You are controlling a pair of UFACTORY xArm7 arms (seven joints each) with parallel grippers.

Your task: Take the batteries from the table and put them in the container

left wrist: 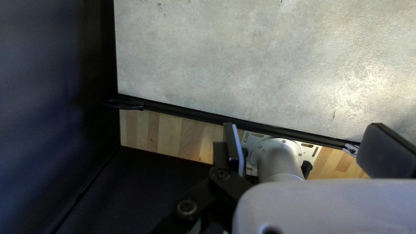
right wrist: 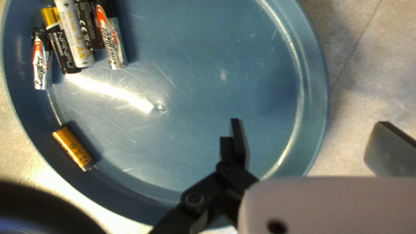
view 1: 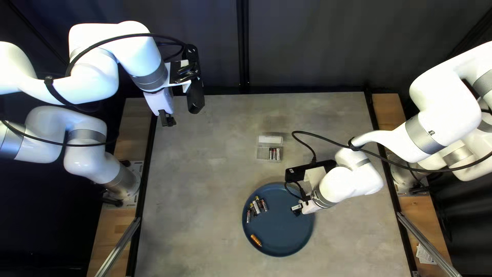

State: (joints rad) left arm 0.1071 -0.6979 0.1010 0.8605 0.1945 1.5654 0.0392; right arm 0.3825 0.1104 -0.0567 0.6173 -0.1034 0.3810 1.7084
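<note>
My right gripper [view 1: 297, 208] hangs over the right part of a blue plate [view 1: 282, 233]; in the right wrist view the gripper [right wrist: 305, 145] stands open, nothing between its fingers. Several batteries [right wrist: 73, 34] lie grouped at the plate's rim, and an orange battery [right wrist: 73, 148] lies apart along the same side. A clear container [view 1: 263, 153] with its lid [view 1: 270, 139] folded back stands behind the plate, some batteries [view 1: 274, 154] in its right part. My left gripper [view 1: 167, 120] is raised over the table's far left corner, open and empty in the left wrist view [left wrist: 301, 149].
The grey table [view 1: 205, 179] has a black edge strip on each side. A black cable [view 1: 328, 139] loops from the right arm's wrist over the table beside the container. In the left wrist view, the left arm's base [left wrist: 277, 160] stands on the wooden border.
</note>
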